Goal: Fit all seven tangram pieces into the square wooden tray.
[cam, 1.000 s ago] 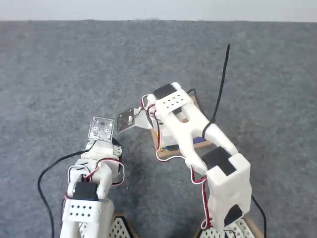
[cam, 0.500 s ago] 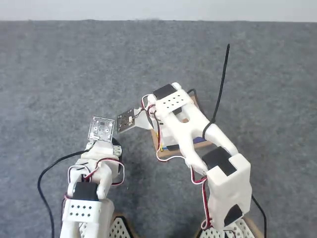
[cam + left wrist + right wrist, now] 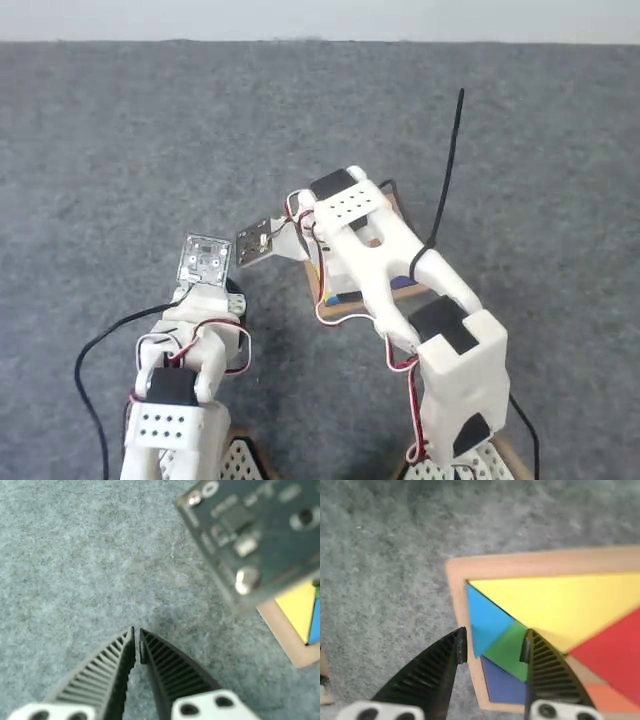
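Tray: square wooden tray (image 3: 456, 587) near the middle of the grey felt worktop (image 3: 120, 130), beneath the right arm.
Pieces: yellow triangle (image 3: 555, 600), light blue triangle (image 3: 485, 620), green piece (image 3: 507, 652), dark blue piece (image 3: 502, 685) and red piece (image 3: 615, 650) lie inside, edges meeting.
Right jaws: released, straddling the tray's corner, one tip above the rim.
Left jaws: clenched on nothing, at the tray's 9 o'clock, apart.
Open room: felt stretches from 10 through 12 to 3 o'clock.

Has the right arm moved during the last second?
No. The right arm remains over the wooden tray, unchanged against the tray's near edge.
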Motion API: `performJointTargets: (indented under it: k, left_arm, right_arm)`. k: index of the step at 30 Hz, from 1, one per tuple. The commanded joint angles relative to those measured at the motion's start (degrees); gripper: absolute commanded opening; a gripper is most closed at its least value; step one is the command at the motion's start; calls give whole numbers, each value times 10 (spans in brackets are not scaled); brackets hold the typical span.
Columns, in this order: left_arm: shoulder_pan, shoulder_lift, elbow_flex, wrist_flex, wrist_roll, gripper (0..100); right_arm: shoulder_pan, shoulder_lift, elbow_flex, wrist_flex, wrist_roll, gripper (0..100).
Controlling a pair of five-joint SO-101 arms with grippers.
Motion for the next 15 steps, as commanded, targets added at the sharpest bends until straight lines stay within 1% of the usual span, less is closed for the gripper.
performJointTargets:
  k: [1,6,10,15]
  left_arm:
    - [-2,-7,-11,0,3,14]
    - [-2,-7,-11,0,3,14]
    - [-2,-7,-11,0,3,14]
    - [-2,-7,-11,0,3,14]
  right_arm:
    - [24,-39,-35,-12,-43,151]
    - [21,-2,-40,-15,-47,151]
    - [22,19,-40,-36,-49,149]
    - [24,25,-40,-38,-49,148]
